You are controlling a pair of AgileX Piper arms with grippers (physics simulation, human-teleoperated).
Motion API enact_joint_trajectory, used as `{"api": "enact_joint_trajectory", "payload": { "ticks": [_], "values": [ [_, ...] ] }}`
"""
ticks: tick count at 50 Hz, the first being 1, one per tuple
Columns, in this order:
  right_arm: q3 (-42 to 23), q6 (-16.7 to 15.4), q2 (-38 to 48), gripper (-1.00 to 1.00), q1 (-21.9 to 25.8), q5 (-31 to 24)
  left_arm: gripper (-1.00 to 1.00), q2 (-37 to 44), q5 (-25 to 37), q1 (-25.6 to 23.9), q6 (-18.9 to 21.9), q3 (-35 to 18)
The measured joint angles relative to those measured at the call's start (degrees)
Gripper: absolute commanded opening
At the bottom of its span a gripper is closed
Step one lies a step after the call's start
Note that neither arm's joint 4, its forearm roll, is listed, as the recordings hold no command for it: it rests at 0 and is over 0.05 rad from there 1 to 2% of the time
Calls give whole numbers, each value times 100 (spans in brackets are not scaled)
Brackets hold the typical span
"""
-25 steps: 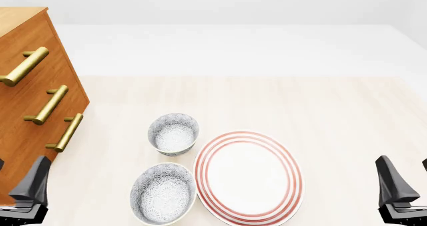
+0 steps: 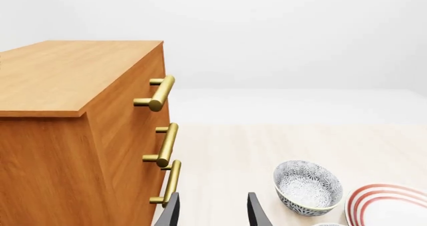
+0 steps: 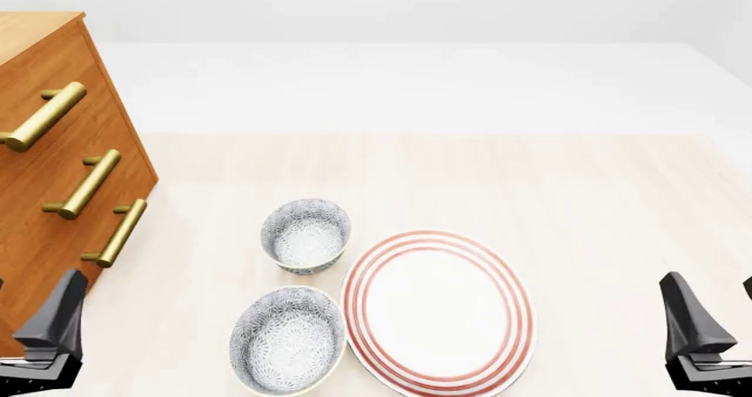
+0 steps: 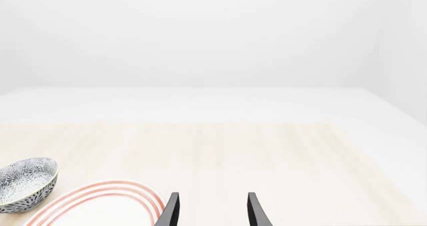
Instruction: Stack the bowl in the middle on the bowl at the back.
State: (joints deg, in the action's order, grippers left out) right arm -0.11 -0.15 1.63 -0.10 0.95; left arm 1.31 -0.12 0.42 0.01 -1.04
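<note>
Two patterned bowls sit on the table (image 3: pixel 587 194), both upright and empty. The back bowl (image 3: pixel 305 234) is left of center; the middle bowl (image 3: pixel 288 340) sits nearer, just in front of it, close but apart as far as the front view shows. A red-ringed plate (image 3: pixel 438 312) lies flat just right of both bowls, its left rim almost meeting the middle bowl's rim; touching or not, cannot tell. A wooden drawer cabinet (image 3: pixel 47 186) with three brass handles (image 3: pixel 88 184) stands at the far left. The left gripper (image 3: pixel 30 327) hangs at the near left edge, just in front of the cabinet, well apart from both bowls; in the left wrist view its fingers (image 2: pixel 169 213) are spread with nothing between them, back bowl (image 2: pixel 307 187) ahead to the right. The right gripper (image 3: pixel 711 327) hangs at the near right edge, well apart from the plate; its fingers (image 4: pixel 255 211) are also parted and empty, plate rim (image 4: pixel 100 196) and back bowl (image 4: pixel 25 183) off to the left.
</note>
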Motion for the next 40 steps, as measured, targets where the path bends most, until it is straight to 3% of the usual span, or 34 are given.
{"api": "enact_joint_trajectory", "payload": {
  "ticks": [16, 32, 40],
  "values": [
    [0, 25, 38, 100, -12, 32, 100, 303, 785, -468, 32, -1140],
    [-3, 41, -8, 100, -18, -5, 100, 1870, 1917, -1364, 110, -2583],
    [-4, 39, -33, 100, -15, -24, 100, 2614, 2635, -1558, 172, -3216]
  ]
}}
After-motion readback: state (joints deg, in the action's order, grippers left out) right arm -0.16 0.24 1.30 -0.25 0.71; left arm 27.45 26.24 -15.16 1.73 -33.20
